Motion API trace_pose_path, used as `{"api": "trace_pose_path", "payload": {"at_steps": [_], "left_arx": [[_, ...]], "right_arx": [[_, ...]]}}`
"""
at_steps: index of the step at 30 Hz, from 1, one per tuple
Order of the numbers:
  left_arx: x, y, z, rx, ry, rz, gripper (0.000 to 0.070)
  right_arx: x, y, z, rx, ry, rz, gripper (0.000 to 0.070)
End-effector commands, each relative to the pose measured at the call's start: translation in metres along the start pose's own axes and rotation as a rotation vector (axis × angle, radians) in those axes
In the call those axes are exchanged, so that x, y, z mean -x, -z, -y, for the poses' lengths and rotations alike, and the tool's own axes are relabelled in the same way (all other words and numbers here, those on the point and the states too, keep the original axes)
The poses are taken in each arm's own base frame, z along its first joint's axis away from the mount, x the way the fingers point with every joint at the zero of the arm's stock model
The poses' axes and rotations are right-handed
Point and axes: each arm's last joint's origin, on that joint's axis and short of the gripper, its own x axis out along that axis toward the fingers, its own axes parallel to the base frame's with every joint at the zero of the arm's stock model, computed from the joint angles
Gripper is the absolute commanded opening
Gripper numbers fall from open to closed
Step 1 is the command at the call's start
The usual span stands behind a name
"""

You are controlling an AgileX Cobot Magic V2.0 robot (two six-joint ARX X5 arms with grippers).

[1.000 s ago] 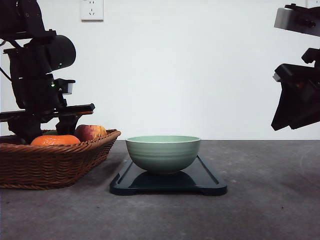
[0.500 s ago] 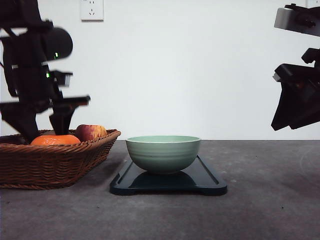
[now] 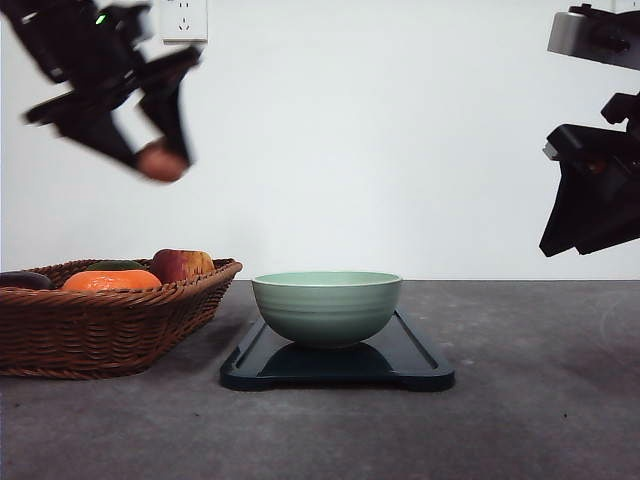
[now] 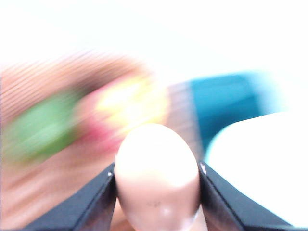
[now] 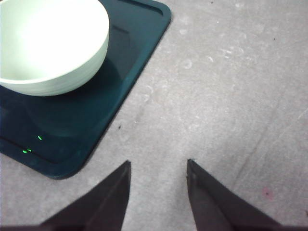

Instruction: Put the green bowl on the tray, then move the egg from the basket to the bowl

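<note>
High above the basket (image 3: 100, 330) in the front view, my left gripper (image 3: 155, 158) is shut on the small brownish egg (image 3: 162, 161), blurred by motion. The left wrist view has the egg (image 4: 156, 178) pinched between both dark fingers (image 4: 96, 202). The green bowl (image 3: 326, 306) stands upright on the dark tray (image 3: 420, 365) at the table's middle. My right gripper (image 5: 159, 163) hangs open over bare table, nothing between its fingers, with the bowl (image 5: 48, 43) and tray (image 5: 139, 43) off to one side. In the front view the right arm (image 3: 590, 210) is raised at the right edge.
The wicker basket holds a red-yellow apple (image 3: 180, 264), an orange fruit (image 3: 110, 281) and a dark item (image 3: 25, 280) at its left end. A wall socket (image 3: 183, 18) sits behind the left arm. Grey table (image 3: 540, 400) stretches to the right of the tray.
My left gripper rose out of the basket with the egg in it, lifting high and tilting. The bowl, tray and right arm have not moved.
</note>
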Motion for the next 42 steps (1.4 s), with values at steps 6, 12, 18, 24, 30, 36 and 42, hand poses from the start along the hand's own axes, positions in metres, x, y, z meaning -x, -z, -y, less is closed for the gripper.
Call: {"api": "trace_pose_path", "payload": {"at_steps": [6,12,18,24,30,36,42], "left_arx": [[-0.018,-0.002,0.044,-0.071,0.152,0.045,0.0270],[-0.051,0.018,0.080,-0.193,0.183,0.003,0.0269],[-0.089,0.041,0.094,-0.250,0.106,-0.055,0.0269],[-0.117,0.056,0.093,-0.258,0.068,-0.090,0.0269],[-0.135,0.068,0.089,-0.258,0.053,-0.139,0.0269],[-0.141,0.072,0.089,-0.257,0.056,-0.138,0.0270],[-0.144,0.076,0.092,-0.263,0.059,-0.152,0.0270]], "right_arx": [[-0.001,-0.002,-0.001,0.009,-0.002,0.008,0.0226],[-0.001,-0.002,-0.001,0.009,-0.002,0.008,0.0226],[-0.001,-0.002,-0.001,0.009,-0.002,0.009,0.0226],[-0.001,-0.002,-0.001,0.009,-0.003,0.009,0.0226],[-0.001,-0.002,-0.001,0.009,-0.003,0.011,0.0226],[-0.001,-0.002,-0.001,0.009,-0.003,0.013,0.0226],[-0.001,-0.002,-0.001,0.009,-0.003,0.013,0.0226]]}}
